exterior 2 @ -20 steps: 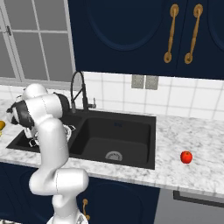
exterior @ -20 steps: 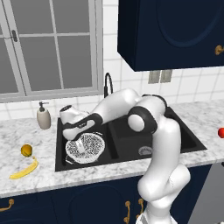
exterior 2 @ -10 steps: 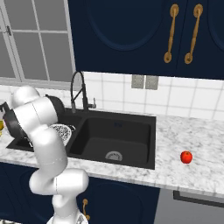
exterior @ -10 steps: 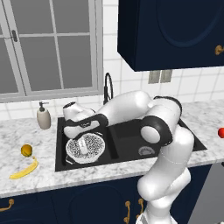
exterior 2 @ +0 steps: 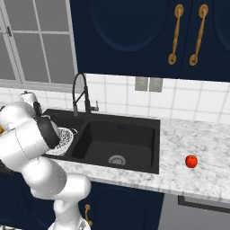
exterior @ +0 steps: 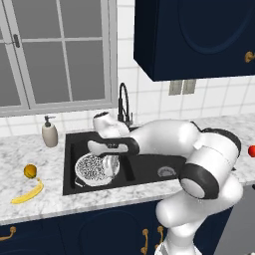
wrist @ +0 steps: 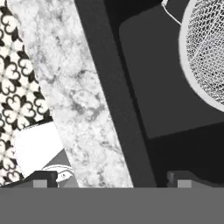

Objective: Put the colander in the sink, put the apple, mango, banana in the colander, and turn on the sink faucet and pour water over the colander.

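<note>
Counter holds one banana (exterior: pixel 28 192), one mango (exterior: pixel 30 171), one apple (exterior 2: pixel 191 161)

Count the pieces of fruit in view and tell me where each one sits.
3. The mango and the banana lie on the counter left of the sink; the apple sits on the counter to its right. None seem hidden.
</note>
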You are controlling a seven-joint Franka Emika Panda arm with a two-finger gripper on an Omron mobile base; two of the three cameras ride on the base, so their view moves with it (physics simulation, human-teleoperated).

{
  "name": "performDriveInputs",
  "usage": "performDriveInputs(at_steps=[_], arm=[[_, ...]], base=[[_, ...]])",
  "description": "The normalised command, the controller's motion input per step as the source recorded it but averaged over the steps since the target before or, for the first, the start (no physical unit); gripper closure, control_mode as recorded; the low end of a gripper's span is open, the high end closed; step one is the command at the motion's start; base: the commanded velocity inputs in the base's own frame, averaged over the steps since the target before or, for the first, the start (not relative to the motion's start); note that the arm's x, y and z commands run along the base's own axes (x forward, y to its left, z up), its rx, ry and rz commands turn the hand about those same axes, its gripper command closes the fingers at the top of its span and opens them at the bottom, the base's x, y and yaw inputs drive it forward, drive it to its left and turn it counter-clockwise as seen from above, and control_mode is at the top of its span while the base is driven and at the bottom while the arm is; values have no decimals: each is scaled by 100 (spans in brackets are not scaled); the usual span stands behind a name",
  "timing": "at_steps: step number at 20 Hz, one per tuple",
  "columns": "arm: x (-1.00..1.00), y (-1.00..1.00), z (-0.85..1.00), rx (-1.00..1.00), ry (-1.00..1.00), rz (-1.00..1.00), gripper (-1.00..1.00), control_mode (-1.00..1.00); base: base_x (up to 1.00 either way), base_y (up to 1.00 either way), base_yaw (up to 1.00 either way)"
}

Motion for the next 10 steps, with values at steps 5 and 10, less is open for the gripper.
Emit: performDriveInputs(at_steps=[5,10], arm=[[-36,-62,19,0,-23,-33,-100,-100],[-19,-73,18,-3,-12,-30,-100,-100]], base=[[0,0,0],[0,0,0]])
